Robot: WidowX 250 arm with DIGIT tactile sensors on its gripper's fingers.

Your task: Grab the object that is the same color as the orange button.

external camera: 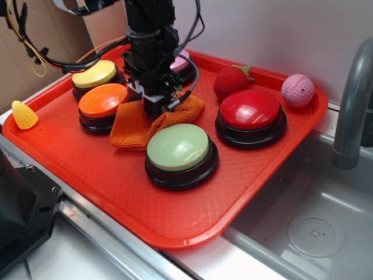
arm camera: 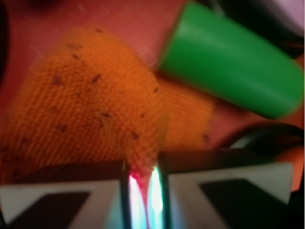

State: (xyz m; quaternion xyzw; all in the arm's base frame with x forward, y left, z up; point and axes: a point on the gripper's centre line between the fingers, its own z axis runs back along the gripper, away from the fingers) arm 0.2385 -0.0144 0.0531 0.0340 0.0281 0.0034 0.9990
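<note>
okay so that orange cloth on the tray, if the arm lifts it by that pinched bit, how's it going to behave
The orange cloth is probably floppy: it lies in soft folds on the tray, so the rest should sag below the gripper, whose fingers look closed on a thin fold. Its coarse knit likely grips well rather than slipping. It seems light, though its trailing edge might brush the green button.

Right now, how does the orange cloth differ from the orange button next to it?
The orange cloth is soft, woven and crumpled; the orange button is a smooth, glossy dome. The cloth lies flat on the red tray with folds; the button sits raised on a black base. The cloth is pinched between the jaws of the gripper; the button is untouched. Both share about the same orange colour and rest on the same tray.
</note>
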